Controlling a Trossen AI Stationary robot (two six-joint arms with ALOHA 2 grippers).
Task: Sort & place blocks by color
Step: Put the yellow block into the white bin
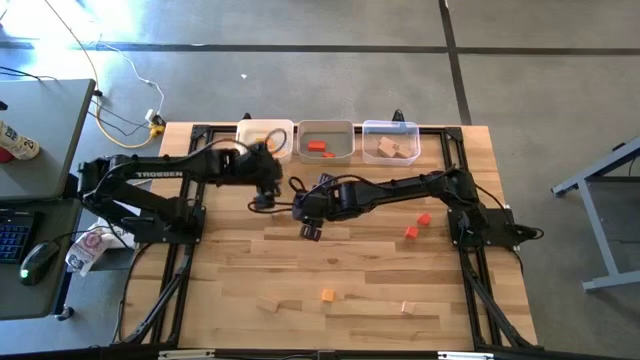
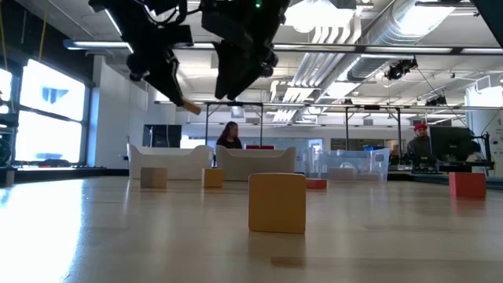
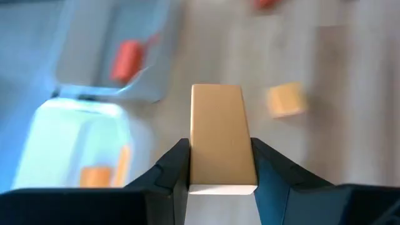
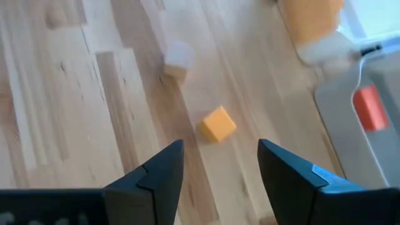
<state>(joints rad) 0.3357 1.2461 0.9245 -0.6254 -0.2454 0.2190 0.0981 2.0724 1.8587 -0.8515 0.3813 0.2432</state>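
Note:
My left gripper hangs above the table in front of the bins and is shut on an orange-tan short bar; the low view shows the bar's tip poking out below it. My right gripper is open and raised over the table's middle, touching nothing. An orange cube and a pale block lie on the boards beyond its fingers. More blocks rest flat on the table: two red, an orange one and a pale one. My left gripper pinches the short bar between its two fingers, which sit on the long side faces at its near end. The bar runs along the fingers and sticks out past their tips. It is lifted clear of the table, slanting downward.
Three bins stand along the far edge: a white one with orange pieces, a grey one with red pieces, and a clear one with pale pieces. The two grippers are close together. Open boards lie toward the near edge. People sit in the room beyond.

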